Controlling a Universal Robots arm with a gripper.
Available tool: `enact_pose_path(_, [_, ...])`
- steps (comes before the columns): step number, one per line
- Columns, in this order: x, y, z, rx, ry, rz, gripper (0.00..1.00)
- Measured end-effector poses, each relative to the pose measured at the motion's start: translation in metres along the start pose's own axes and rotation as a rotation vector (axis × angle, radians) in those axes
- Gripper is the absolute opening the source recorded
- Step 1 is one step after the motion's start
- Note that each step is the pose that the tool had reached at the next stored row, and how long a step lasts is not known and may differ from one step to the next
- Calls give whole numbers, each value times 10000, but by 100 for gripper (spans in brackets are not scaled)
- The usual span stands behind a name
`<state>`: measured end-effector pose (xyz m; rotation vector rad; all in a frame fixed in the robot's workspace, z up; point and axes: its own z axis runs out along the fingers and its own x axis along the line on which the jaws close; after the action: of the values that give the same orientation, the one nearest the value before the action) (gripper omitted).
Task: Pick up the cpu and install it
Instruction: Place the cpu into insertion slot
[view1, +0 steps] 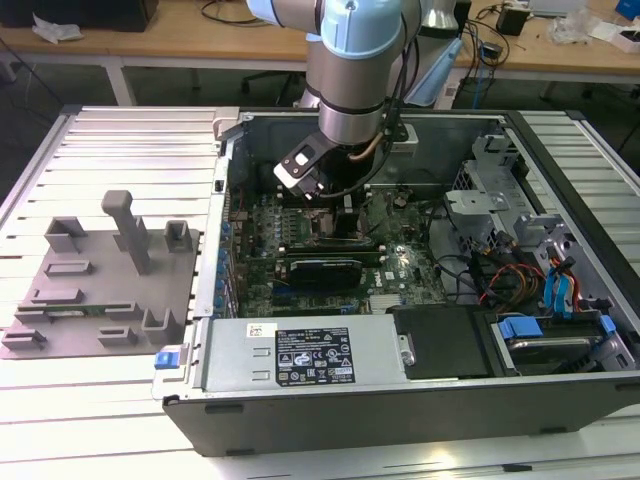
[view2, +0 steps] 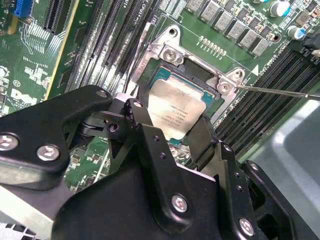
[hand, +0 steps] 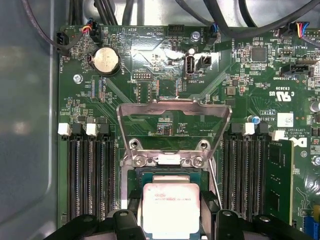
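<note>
I am seeing the claw (view2: 169, 117) clamping the cpu (view2: 177, 107) by two opposite edges. The cpu is sitting right over the socket (hand: 165, 160), just beside its raised metal lid (hand: 170, 104); I cannot tell whether it is touching.

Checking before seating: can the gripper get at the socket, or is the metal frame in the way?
Likely yes: the metal frame is swung up off the socket, and the gripper, shut on the cpu, is right at it.

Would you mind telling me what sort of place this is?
Probably a robotics lab or workshop: an open computer case lies on a slatted table, wooden benches with cables stand behind, and the gripper holds the cpu at the socket.
</note>
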<state>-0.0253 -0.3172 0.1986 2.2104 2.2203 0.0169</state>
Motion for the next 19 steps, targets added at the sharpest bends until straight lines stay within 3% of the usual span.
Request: enact_pose_path(19, [0,0,20,1,-1,0,55])
